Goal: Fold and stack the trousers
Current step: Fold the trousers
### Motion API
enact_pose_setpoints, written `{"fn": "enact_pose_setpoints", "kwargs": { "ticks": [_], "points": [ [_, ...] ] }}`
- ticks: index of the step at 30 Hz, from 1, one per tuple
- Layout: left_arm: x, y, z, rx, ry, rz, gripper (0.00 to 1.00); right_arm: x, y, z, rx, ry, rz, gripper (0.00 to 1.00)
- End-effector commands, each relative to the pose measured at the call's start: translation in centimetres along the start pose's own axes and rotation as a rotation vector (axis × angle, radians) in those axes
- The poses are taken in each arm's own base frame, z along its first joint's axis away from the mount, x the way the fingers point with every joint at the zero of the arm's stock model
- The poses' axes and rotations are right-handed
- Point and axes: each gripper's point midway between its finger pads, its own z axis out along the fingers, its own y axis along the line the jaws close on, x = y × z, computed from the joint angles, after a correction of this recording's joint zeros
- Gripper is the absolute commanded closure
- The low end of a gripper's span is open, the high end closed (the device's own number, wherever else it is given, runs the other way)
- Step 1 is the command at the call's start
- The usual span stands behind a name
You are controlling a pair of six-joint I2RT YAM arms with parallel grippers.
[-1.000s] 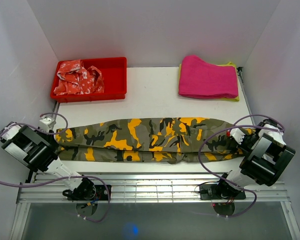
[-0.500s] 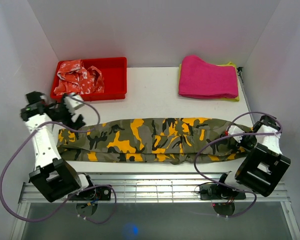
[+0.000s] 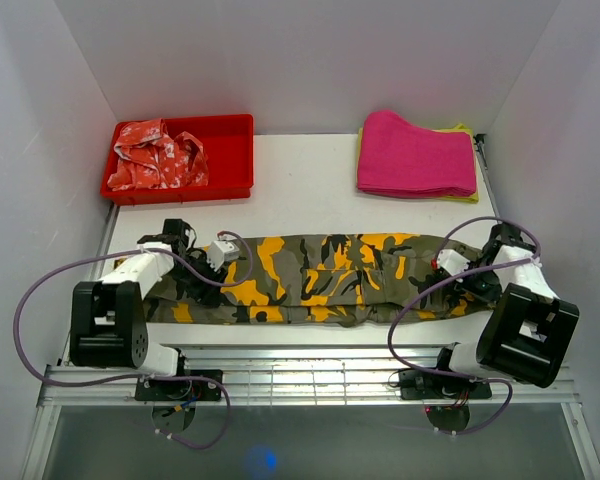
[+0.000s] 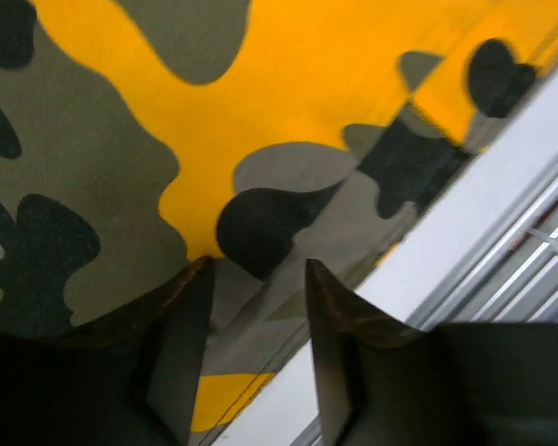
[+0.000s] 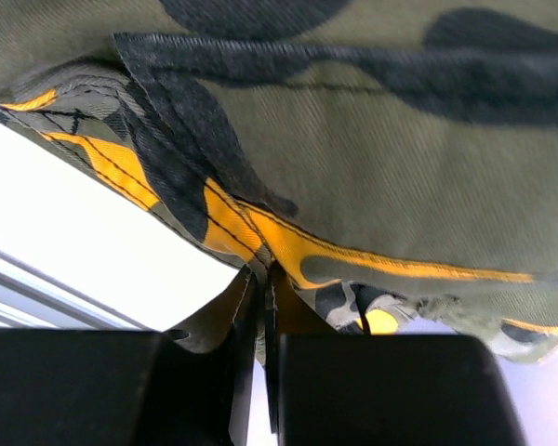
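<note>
In the overhead view, long camouflage-print cloth trousers (image 3: 320, 280) in olive, grey, black and orange-yellow are being shown stretched across the lower middle of the frame on the white worktop (image 3: 310, 200). Their long axis is running left to right. The left tool (image 3: 212, 265) is being held low over the left part of the cloth, a little in from its end. The right tool (image 3: 450, 268) is being held at the right end, so each arm is being placed nearer to its own end of the garment. A folded pink cloth (image 3: 416, 155) at upper right and a red plastic tray (image 3: 235, 188) at upper left are being left well apart from the trousers.

In the left wrist view, the frame is being filled by orange, olive and black cloth (image 4: 260, 111), with a strip of worktop (image 4: 465, 232) at lower right. The left tool (image 4: 258, 269) is being held moderately open just above the cloth, with nothing gripped between its fingers.

In the right wrist view, the trousers' stitched edge (image 5: 353, 186) is being shown across the upper frame, above bare worktop (image 5: 93, 242). The right tool (image 5: 263, 279) is being held closed to a thin slit, and the hem appears to be pinched at its tips.

The coming fold is judged to turn on that left-to-right axis: one end is to be carried along it toward the other.
</note>
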Motion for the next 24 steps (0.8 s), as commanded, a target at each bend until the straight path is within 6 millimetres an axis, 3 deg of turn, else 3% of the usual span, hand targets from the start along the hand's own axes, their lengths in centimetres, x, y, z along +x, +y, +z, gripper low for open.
{"fn": "enact_pose_setpoints", "kwargs": {
  "ticks": [1, 4, 6, 9, 12, 17, 20, 24],
  "points": [
    [1.3, 3.3, 0.7, -0.137, 0.071, -0.024, 0.49, -1.8, -1.2, -1.3, 0.020, -0.053, 0.022, 0.92],
    [3.1, 4.5, 0.9, -0.154, 0.140, 0.011, 0.57, -2.0, -1.1, -1.4, 0.028, -0.044, 0.002, 0.92],
    [5.3, 6.0, 0.5, -0.159, 0.192, -0.019, 0.64, -1.9, -1.3, -1.6, 0.041, -0.036, -0.008, 0.92],
    [6.8, 8.3, -0.8, -0.168, 0.211, -0.045, 0.66, -1.3, -2.4, -2.2, 0.082, -0.003, -0.035, 0.92],
    [8.0, 10.4, -1.7, -0.189, 0.234, -0.063, 0.68, -1.1, -3.8, -3.1, 0.124, 0.006, -0.056, 0.92],
    [9.7, 11.5, -1.9, -0.204, 0.274, -0.059, 0.69, -0.1, -8.0, -4.9, 0.241, 0.048, -0.105, 0.92],
    [9.7, 11.9, -2.0, -0.210, 0.272, -0.060, 0.69, 0.1, -8.0, -4.5, 0.217, 0.053, -0.105, 0.92],
    [9.5, 12.3, -2.2, -0.219, 0.271, -0.055, 0.70, 0.4, -5.6, -2.7, 0.162, 0.058, -0.111, 0.92]
  ]
}}
